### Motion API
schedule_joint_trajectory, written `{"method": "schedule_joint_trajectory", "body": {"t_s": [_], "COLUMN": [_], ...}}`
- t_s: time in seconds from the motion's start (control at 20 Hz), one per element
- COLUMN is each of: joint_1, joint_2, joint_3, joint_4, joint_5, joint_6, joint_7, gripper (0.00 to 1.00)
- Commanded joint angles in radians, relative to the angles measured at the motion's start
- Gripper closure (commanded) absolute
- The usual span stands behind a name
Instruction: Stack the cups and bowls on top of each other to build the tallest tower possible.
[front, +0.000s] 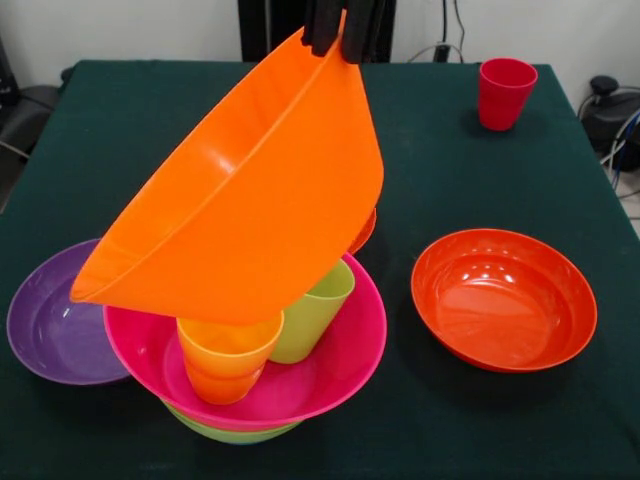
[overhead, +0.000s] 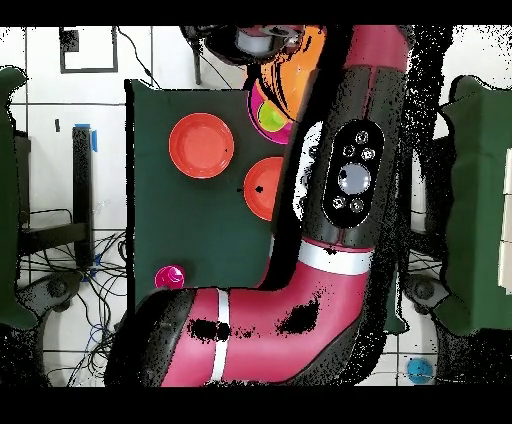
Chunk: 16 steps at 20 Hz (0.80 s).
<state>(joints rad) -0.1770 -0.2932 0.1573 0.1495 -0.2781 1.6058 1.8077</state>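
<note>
My gripper (front: 340, 32) comes down from the top edge and is shut on the rim of the big deep orange bowl (front: 250, 190). That bowl hangs steeply tilted over the tower. The tower's base is a lime-green bowl (front: 230, 432) with a magenta bowl (front: 340, 365) nested in it. A yellow-orange cup (front: 228, 355) and a lime green cup (front: 315, 310) stand inside the magenta bowl. The edge of a red-orange bowl (front: 366, 232) peeks out behind the orange one. A red cup (front: 505, 92) stands alone at the far right. In the overhead view the arm (overhead: 345, 170) hides most of the pile.
A purple bowl (front: 50, 325) lies on the dark green table (front: 120, 120) just left of the tower, touching it. A second red-orange bowl (front: 503, 298) sits to the right, apart from the pile. Cables and dark gear lie beyond the table's right edge.
</note>
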Motion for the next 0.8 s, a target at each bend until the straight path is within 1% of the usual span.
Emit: {"method": "schedule_joint_trajectory", "body": {"t_s": [0.05,0.25,0.35,0.45,0.55,0.8], "joint_1": [0.003,0.004,0.001,-0.004,-0.02,-0.05], "joint_2": [-0.004,-0.003,0.003,0.01,0.002,-0.008], "joint_3": [0.045,0.009,0.005,0.013,-0.006,-0.023], "joint_4": [-0.02,0.003,-0.008,-0.032,-0.004,0.005], "joint_5": [-0.079,-0.072,-0.079,-0.093,-0.074,-0.065], "joint_6": [0.104,0.082,0.083,0.097,0.078,0.065], "joint_7": [0.056,0.057,0.045,0.018,-0.008,-0.077], "gripper": [1.0,1.0,1.0,1.0,1.0,1.0]}}
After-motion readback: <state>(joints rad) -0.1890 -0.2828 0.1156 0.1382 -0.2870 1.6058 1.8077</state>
